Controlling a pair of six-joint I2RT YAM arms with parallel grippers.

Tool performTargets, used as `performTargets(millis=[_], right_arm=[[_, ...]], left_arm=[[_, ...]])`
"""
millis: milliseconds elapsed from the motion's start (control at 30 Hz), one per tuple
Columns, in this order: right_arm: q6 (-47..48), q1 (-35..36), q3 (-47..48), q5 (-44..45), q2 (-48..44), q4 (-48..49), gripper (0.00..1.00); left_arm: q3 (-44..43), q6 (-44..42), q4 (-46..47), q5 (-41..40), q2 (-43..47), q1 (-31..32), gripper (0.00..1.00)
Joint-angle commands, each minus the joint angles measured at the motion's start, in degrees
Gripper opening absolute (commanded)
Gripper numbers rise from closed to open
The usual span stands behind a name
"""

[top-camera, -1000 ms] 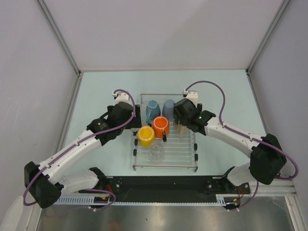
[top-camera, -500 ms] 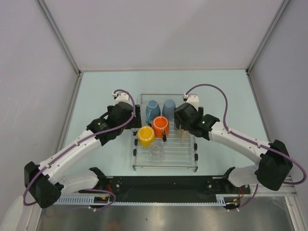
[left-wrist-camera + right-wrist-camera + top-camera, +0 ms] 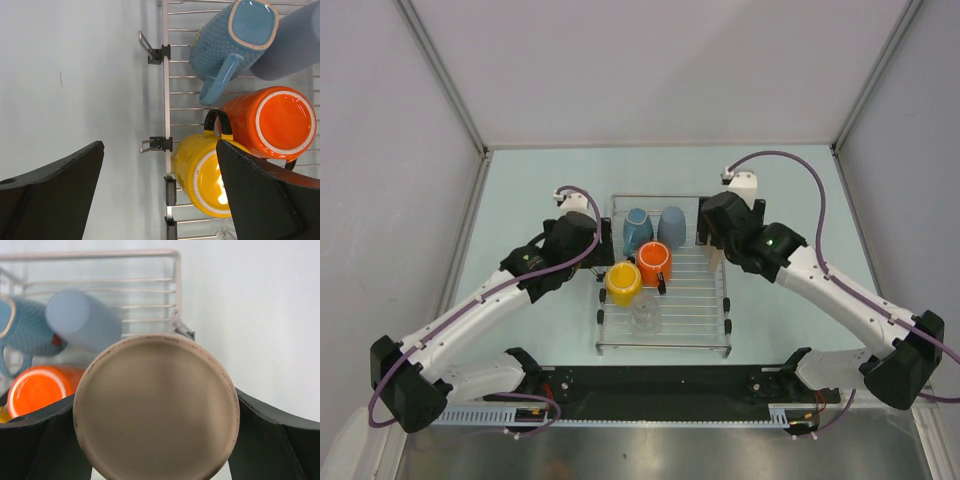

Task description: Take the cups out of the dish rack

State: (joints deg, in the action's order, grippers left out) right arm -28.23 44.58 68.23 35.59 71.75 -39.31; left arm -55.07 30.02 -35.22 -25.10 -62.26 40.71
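The silver wire dish rack (image 3: 695, 320) lies mid-table. On it are a light blue mug (image 3: 636, 229), a light blue cup (image 3: 671, 225), an orange mug (image 3: 653, 263), a yellow cup (image 3: 622, 282) and a clear glass (image 3: 645, 315). My right gripper (image 3: 718, 242) is shut on the beige cup (image 3: 713, 261) and holds it raised over the rack's right rear edge. The cup's round base (image 3: 156, 390) fills the right wrist view. My left gripper (image 3: 160, 150) is open and straddles the rack's left rail (image 3: 166, 100), with the yellow cup (image 3: 210, 180) by its right finger.
The orange mug (image 3: 270, 122) leans against the yellow cup, and the blue mug (image 3: 235, 40) lies behind them. White walls close in the table's left, right and far sides. Bare table (image 3: 790, 200) lies right of the rack.
My right gripper has lifted the beige cup off the rack and carried it back and to the right. The left arm has not moved.
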Motion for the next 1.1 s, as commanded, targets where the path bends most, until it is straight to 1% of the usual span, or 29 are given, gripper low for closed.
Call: performTargets(millis=[0, 33, 100, 133, 267, 433, 467, 567, 600, 700, 867, 1000, 1067], right_arm=[[-2.4, -5.5, 5.3, 7.6, -1.9, -0.5, 0.0], [-3.2, -8.8, 5.1, 6.9, -1.9, -0.6, 0.0], [-6.0, -12.1, 4.6, 6.3, -1.0, -0.9, 0.0], [-7.1, -15.2, 4.6, 5.8, -0.6, -1.0, 0.0], [-10.2, -21.6, 6.0, 4.1, 3.0, -1.3, 0.0], [-11.2, -26.6, 6.8, 3.2, 5.9, -0.7, 0.0], [-10.9, -28.6, 6.7, 2.6, 6.6, -0.3, 0.0], [-10.9, -31.1, 6.0, 2.5, 8.1, -0.5, 0.0], [-11.2, -33.5, 5.7, 2.3, 8.3, -1.0, 0.0], [-11.1, -37.7, 3.6, 1.8, 8.3, -0.7, 0.0], [-10.8, -41.0, 2.3, 3.1, 9.5, 0.0, 0.0], [-12.4, -42.7, 2.4, 3.1, 12.4, 0.0, 0.0], [-12.8, -43.5, 1.9, 3.0, 13.7, 1.6, 0.0]], left_arm=[[-0.1, 1.2, 1.0, 0.5, 0.0, 0.2, 1.0], [-0.1, 1.1, 1.0, 0.6, -0.1, 0.3, 1.0], [-0.1, 1.4, 0.9, 0.6, 0.0, 0.2, 1.0], [0.0, 1.4, 1.0, 0.6, 0.2, 0.3, 1.0], [-0.5, 1.5, 0.8, 1.1, 0.1, 0.2, 0.99], [-2.1, 2.8, -0.6, 0.2, 0.3, 0.2, 0.97], [-2.1, 3.2, -0.8, 0.3, 0.6, 0.2, 0.97], [-1.6, 3.5, -1.0, 0.3, 1.3, 0.2, 0.97], [-1.5, 3.5, -1.1, 0.1, 1.6, 0.2, 0.97], [-0.8, 3.3, -1.3, -0.6, 2.1, 0.2, 0.97], [-0.6, 3.6, -1.7, -0.2, 2.0, 0.2, 0.97], [-1.0, 4.2, -1.8, 0.4, 1.4, 0.2, 0.97], [-1.1, 4.2, -1.8, 0.7, 1.3, 0.2, 0.97]])
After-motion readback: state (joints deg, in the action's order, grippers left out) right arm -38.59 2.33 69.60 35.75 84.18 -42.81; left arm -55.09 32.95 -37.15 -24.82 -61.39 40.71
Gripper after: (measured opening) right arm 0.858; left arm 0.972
